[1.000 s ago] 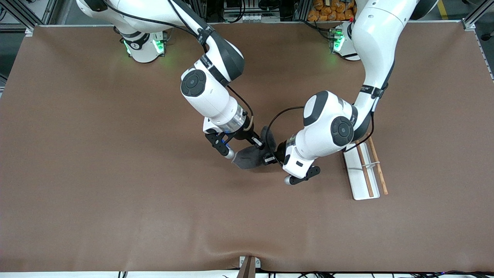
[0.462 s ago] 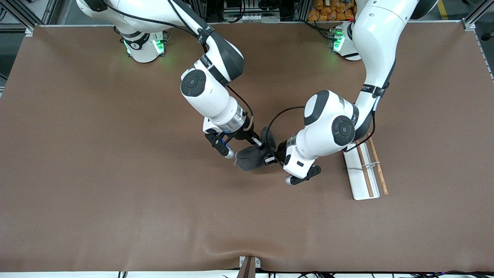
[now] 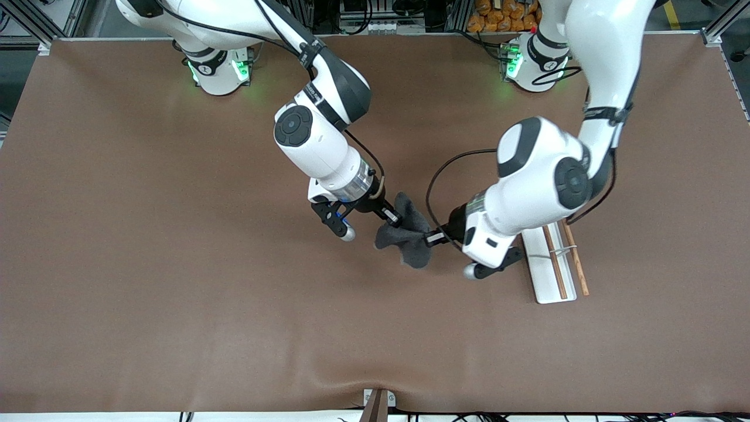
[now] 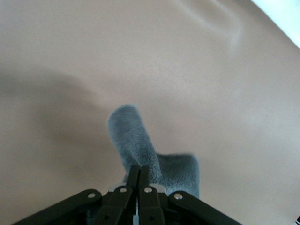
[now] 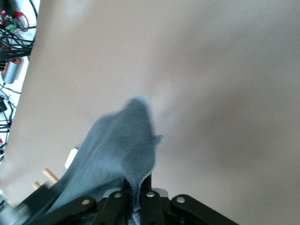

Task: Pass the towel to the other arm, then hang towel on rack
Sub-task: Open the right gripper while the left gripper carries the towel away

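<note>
1. From the front, I see the towel [image 3: 407, 234], dark grey and bunched, stretched above the table [image 3: 176, 293] between both grippers, near the rack [image 3: 554, 264].
2. Left wrist: my left gripper [image 4: 139, 176] pinches fuzzy grey folds, fingers together.
3. Right wrist: my right gripper [image 5: 136, 197] also clamps the cloth, which drapes forward.

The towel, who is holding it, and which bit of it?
Both claws pinch the towel above the table: the left claw grips one edge, the right claw the edge facing it.
</note>
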Controlling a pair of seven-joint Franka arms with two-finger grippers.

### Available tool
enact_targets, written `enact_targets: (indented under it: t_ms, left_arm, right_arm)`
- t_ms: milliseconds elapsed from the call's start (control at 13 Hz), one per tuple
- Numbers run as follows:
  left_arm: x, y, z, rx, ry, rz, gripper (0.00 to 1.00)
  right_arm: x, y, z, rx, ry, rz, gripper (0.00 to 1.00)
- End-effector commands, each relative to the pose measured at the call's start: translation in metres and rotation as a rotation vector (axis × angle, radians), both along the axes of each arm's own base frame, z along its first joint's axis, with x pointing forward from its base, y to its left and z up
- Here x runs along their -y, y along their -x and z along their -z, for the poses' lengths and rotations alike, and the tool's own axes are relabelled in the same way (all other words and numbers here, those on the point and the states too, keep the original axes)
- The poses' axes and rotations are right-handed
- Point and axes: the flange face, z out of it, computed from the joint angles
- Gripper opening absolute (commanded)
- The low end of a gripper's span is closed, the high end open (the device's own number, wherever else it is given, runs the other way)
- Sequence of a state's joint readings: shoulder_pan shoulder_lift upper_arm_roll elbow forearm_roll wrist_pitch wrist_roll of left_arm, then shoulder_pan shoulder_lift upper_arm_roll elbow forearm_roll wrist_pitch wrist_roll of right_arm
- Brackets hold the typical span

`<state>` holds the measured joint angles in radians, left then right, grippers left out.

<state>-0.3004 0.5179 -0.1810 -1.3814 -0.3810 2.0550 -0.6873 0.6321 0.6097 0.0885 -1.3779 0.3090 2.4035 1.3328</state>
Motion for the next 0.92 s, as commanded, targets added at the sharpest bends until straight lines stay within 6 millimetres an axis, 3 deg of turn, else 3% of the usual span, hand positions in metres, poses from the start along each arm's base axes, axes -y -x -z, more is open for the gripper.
enact_targets:
  t_ms: [0, 308, 538, 846]
  left_arm:
    - [-0.049, -0.001, -0.041, 0.04, -0.026, 0.054, 0.0]
    - [-0.12, -0.009, -0.068, 0.085, -0.038, 0.165, 0.0]
    - [-0.192, -0.014, -0.064, 0.123, -0.097, 0.386, 0.0]
    - [-0.247, -0.01, -0.058, 0.122, -0.275, 0.683, 0.0]
  right_arm:
    - [0.003, -0.004, -0.001, -0.007, 0.015, 0.019, 1.0]
    - [0.006, -0.006, -0.003, -0.003, 0.014, 0.021, 1.0]
    - [0.018, -0.014, -0.007, 0.008, 0.019, 0.024, 1.0]
    - [0.06, -0.028, -0.028, 0.014, 0.095, -0.124, 1.0]
